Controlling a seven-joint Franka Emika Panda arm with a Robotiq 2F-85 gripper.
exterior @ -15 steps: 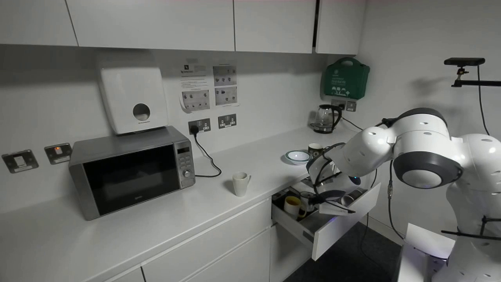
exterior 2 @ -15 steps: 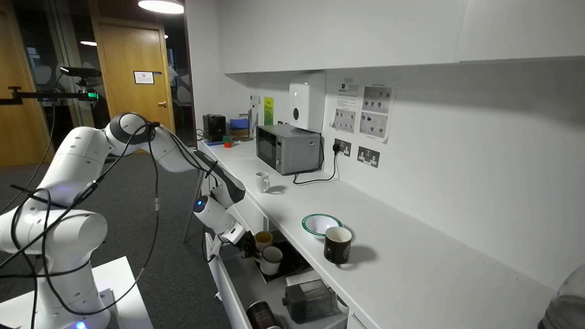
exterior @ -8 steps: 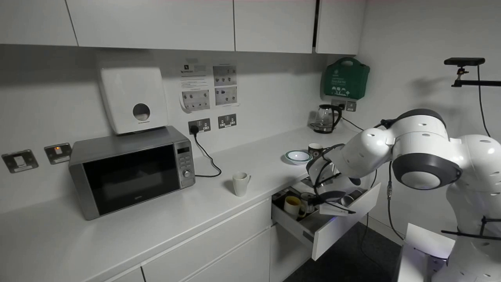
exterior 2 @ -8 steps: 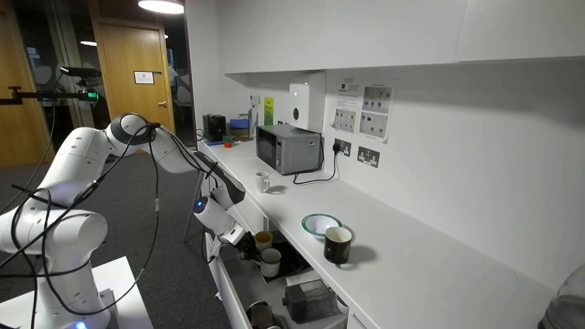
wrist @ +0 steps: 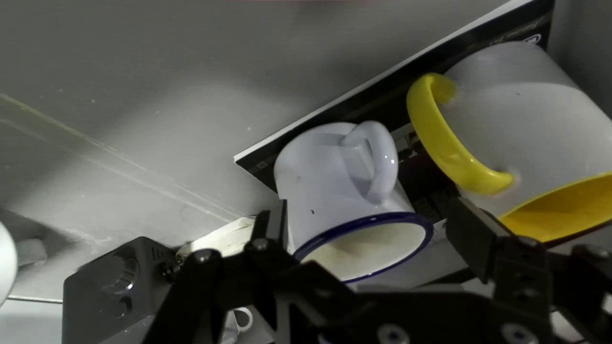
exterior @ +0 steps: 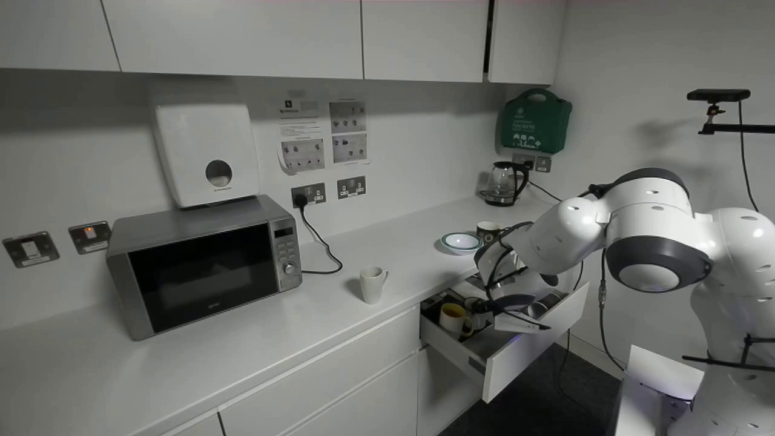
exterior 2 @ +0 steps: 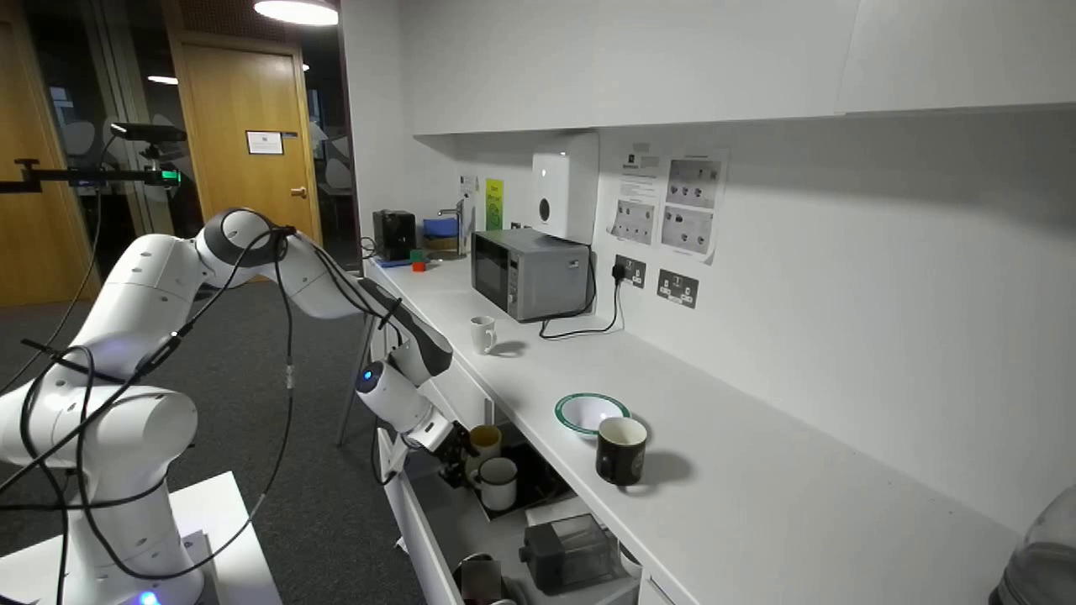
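My gripper (wrist: 375, 224) reaches down into the pulled-out drawer (exterior: 536, 342), its jaws spread wide. Between the black fingers lies the rim end of a white mug (wrist: 325, 177) with a dark blue rim; a gap shows on the right, while the left finger overlaps the mug's edge in the wrist view, so contact there is unclear. The mug's handle points toward the gripper. Beside it, past the right finger, is a white mug with yellow handle and inside (wrist: 521, 129). Both mugs rest on a flat black printed piece (wrist: 377, 102). In an exterior view the gripper (exterior 2: 458, 458) is left of the mugs.
The drawer also holds a dark clear-sided container (exterior 2: 576, 550) and a dark cylinder (exterior 2: 483, 580). On the counter stand a green-rimmed bowl (exterior 2: 591, 412), a black mug (exterior 2: 622, 454), a white cup (exterior: 372, 284), a microwave (exterior: 206, 260) and a kettle (exterior: 504, 183). The counter edge overhangs the drawer's back.
My gripper's jaws have spread apart, and the blue-rimmed mug's handle now shows more clearly in an exterior view. That mug has shifted slightly; the arm has hardly moved.
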